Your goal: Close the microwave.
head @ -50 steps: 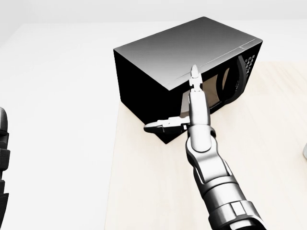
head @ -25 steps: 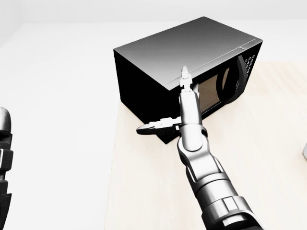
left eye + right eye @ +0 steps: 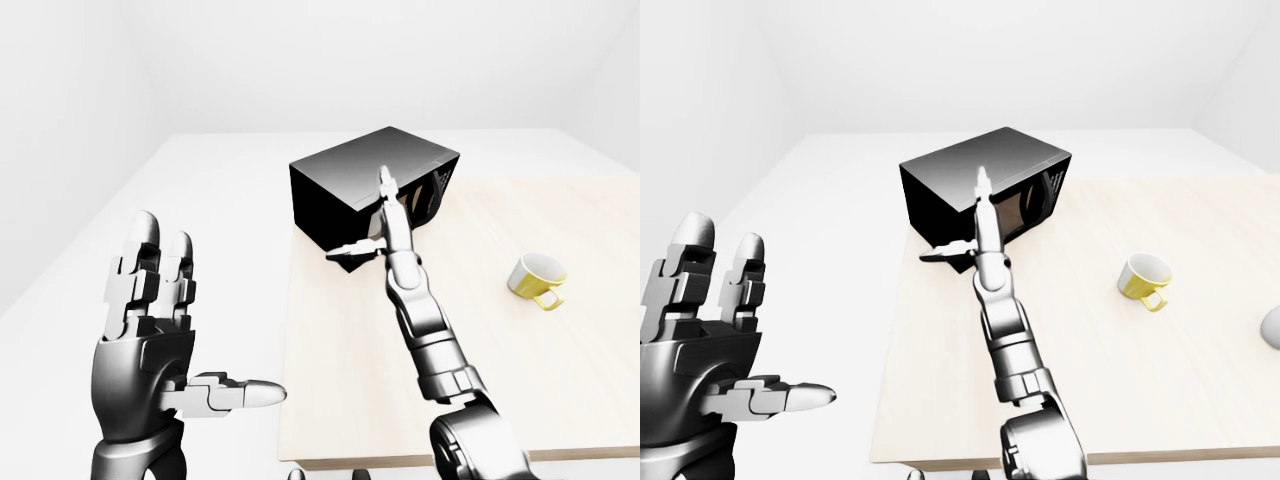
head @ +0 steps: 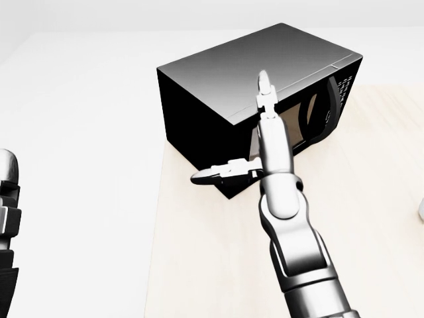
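Observation:
The black microwave (image 4: 225, 79) stands at the top left corner of the light wooden table (image 4: 212, 252) in the head view. Its door, with a dark window and curved handle (image 4: 311, 116), faces right and down and sits nearly flush; a thin light strip shows at its left edge beside my arm. My right hand (image 4: 232, 129) is open, its long fingers (image 4: 265, 99) stretched flat up against the door's left end and top edge, thumb pointing left. My left hand (image 3: 205, 310) is open and empty, raised at the lower left, off the table.
A yellow mug (image 3: 535, 280) stands on the table to the right of the microwave. A grey rounded thing (image 3: 1270, 328) shows at the table's right edge. White floor lies to the left of the table.
My right hand swung left half a second ago, then back right and higher; its fingertip now reaches the microwave's top edge. The left hand has moved slightly right in the head view.

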